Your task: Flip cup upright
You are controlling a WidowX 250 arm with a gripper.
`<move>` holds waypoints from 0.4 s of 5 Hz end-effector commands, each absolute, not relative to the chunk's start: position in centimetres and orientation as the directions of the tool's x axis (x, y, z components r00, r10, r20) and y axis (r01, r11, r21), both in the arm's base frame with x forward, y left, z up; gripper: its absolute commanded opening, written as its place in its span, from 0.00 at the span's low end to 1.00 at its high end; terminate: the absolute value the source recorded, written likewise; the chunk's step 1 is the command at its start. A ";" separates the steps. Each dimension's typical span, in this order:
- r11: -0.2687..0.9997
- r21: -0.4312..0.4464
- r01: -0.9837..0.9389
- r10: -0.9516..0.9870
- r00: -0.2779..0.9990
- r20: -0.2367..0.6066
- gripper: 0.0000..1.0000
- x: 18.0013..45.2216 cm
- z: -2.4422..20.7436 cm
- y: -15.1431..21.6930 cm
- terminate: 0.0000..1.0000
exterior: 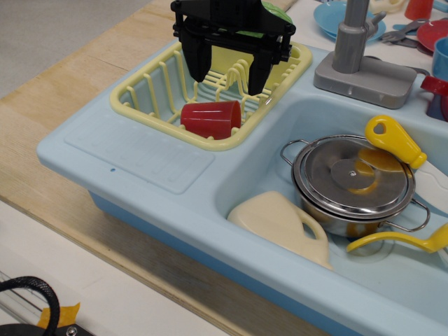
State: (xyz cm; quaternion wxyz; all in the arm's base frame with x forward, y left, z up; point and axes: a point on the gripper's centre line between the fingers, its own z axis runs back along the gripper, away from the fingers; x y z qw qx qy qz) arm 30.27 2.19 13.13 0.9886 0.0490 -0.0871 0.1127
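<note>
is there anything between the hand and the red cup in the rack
Nothing solid. In the one camera view the open hand hangs just above the red cup, which lies on its side in the yellow dish rack; only the rack's ribs show behind the gap.

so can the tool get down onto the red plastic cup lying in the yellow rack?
Probably yes: the tool hangs open just above the red plastic cup, nothing between them. The yellow rack's wires beside the cup could crowd the fingers.
</note>
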 end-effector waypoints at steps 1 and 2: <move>0.959 0.057 -0.276 0.260 0.944 0.201 1.00 31.0 13.2 2.7 0.00; 0.954 0.065 -0.291 0.278 0.947 0.159 1.00 31.4 12.4 3.0 0.00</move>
